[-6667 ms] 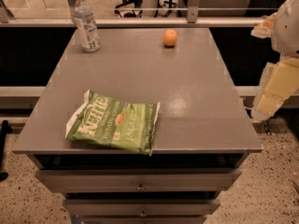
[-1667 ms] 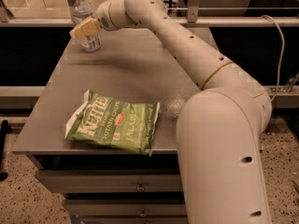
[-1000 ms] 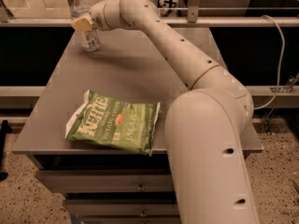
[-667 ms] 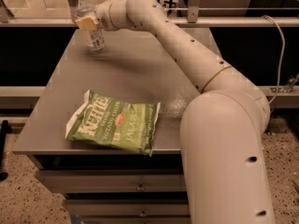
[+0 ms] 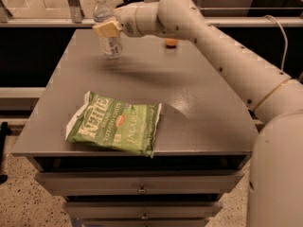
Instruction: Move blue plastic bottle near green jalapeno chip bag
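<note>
The blue plastic bottle (image 5: 107, 30) is upright at the far left of the grey table, white cap on top, and seems lifted slightly off the surface. My gripper (image 5: 108, 30) reaches in from the right and is shut on the bottle's middle, its tan fingers (image 5: 105, 30) covering part of the label. The green jalapeno chip bag (image 5: 115, 122) lies flat near the table's front left edge, well in front of the bottle.
A small orange fruit (image 5: 171, 42) sits at the back of the grey table (image 5: 199, 93), partly behind my arm (image 5: 222, 51). Drawers are below the table's front edge. A railing and dark floor lie behind the table.
The gripper has closed on the bottle at the back left corner and carried it a little rightward and toward the front. The chip bag has not moved.
</note>
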Controlling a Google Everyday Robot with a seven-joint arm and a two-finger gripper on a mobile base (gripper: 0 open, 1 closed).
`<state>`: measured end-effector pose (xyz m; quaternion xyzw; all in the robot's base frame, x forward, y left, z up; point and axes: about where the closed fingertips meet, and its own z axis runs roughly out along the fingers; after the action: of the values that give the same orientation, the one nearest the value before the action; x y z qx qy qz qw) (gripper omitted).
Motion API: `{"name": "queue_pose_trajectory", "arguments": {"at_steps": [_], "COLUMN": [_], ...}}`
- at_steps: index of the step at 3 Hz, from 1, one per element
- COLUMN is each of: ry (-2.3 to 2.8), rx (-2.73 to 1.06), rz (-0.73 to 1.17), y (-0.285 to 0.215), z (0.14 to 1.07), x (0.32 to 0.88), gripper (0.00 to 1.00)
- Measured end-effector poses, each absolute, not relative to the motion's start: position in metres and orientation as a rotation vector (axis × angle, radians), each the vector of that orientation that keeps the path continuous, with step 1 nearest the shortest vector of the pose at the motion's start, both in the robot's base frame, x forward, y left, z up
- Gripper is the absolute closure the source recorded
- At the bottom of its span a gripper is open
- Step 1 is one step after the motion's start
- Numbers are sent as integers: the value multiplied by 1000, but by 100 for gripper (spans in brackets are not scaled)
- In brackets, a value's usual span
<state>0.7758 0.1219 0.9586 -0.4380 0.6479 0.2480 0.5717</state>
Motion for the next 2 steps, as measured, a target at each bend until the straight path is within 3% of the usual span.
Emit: {"name": "queue_pose_trajectory", "arguments": {"at_steps": [2], "ry": [1629], "rx": [-969], "rz": [567], "y": [33], "z": [925], "x": [703], "gripper": [100]}}
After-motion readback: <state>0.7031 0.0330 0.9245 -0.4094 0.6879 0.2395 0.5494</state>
